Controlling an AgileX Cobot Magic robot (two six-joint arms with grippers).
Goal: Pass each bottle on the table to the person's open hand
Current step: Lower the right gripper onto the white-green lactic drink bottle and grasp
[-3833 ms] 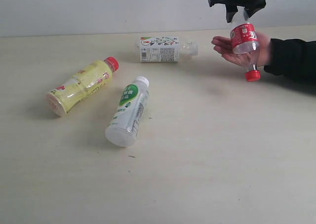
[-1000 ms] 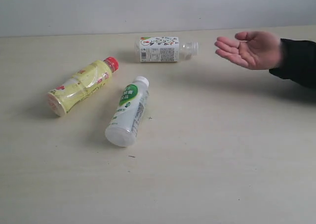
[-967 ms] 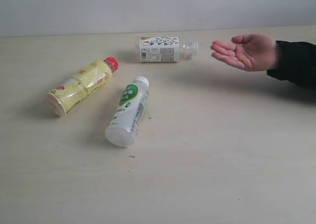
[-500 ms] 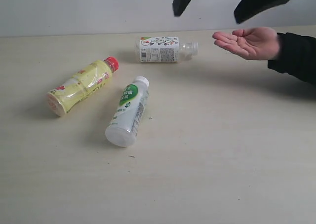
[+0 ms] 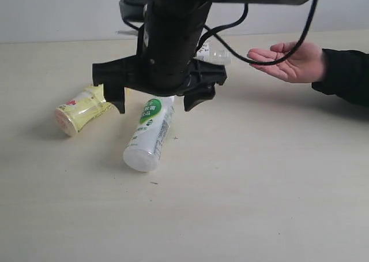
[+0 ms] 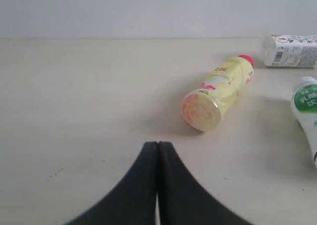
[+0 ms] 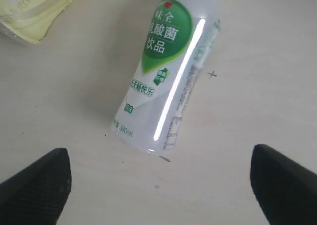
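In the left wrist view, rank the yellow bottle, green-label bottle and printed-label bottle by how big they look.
1. yellow bottle: clearly largest, and wholly in view.
2 and 3, not ranked: green-label bottle and printed-label bottle. Both are cut off by the frame edge, and their visible parts look about alike.

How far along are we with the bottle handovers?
Done: the red-label bottle, in the palm seconds ago, is gone. In hand: the right end effector hangs open over the white green-label bottle, not gripping yet; the open hand waits empty. Left: that bottle, the yellow bottle and the printed-label bottle all lie on the table. The left end effector is shut and empty.
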